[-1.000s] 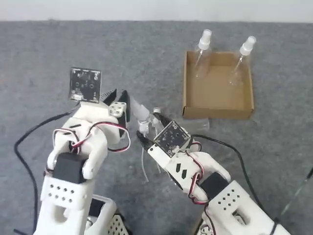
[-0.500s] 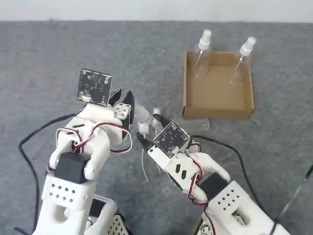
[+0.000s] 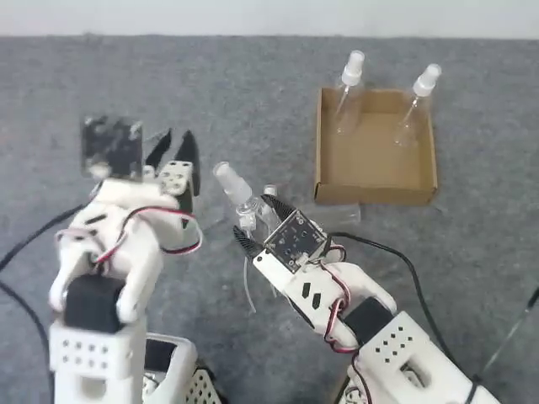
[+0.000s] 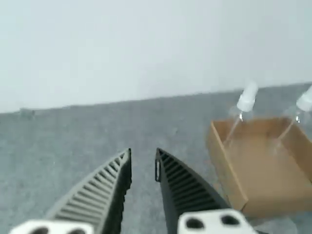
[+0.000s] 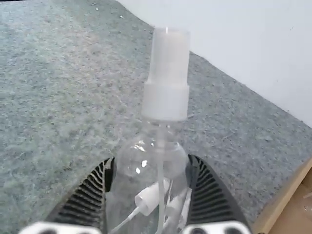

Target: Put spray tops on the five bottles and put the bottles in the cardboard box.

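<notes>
My right gripper (image 3: 253,217) (image 5: 150,165) is shut on a clear bottle (image 3: 246,204) (image 5: 141,161), one finger on each side of its body. A white spray top (image 3: 225,174) (image 5: 165,92) sits on the bottle's neck. My left gripper (image 3: 177,139) (image 4: 143,155) hangs to the left of the bottle, apart from it, nearly shut with nothing between its fingers. The cardboard box (image 3: 370,164) (image 4: 263,165) lies at the back right. Two capped bottles (image 3: 347,97) (image 3: 413,105) (image 4: 243,105) lean on its far wall.
A thin white dip tube (image 3: 249,286) lies on the grey mat (image 3: 210,76) under the right arm. Something clear (image 3: 345,215) rests by the box's near edge. A black cable (image 3: 419,286) runs along the right arm.
My left gripper has pulled back to the left, off the spray top, and its arm has risen. The right gripper still keeps the bottle in the same place.
</notes>
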You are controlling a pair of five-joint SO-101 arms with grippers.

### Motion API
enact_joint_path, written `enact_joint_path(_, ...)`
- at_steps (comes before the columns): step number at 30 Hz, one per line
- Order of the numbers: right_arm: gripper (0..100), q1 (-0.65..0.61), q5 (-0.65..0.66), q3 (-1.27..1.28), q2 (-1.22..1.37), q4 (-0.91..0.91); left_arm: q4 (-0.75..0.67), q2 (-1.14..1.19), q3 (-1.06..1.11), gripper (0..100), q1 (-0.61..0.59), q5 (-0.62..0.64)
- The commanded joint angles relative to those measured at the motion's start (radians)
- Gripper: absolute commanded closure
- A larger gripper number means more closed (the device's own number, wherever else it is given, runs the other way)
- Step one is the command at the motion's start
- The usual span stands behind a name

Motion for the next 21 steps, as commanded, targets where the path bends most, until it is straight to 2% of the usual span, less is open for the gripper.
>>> enact_joint_path(1, 99.2, 0.007, -0.008, -0.02, -0.027, -0.028, -0.009, -0.081, 0.077, 93, -0.008, -0.017)
enact_joint_path(7, 99.2, 0.007, -0.008, -0.02, -0.027, -0.027, -0.169, -0.035, 0.243, 93, -0.005, -0.032)
enact_joint_path(15, 99.2, 0.007, -0.008, -0.02, -0.027, -0.027, -0.176, 0.018, 0.246, 93, 0.118, -0.034)
enact_joint_path(21, 99.2, 0.007, -0.008, -0.018, -0.027, -0.025, -0.137, 0.026, 0.242, 93, 0.094, -0.034)
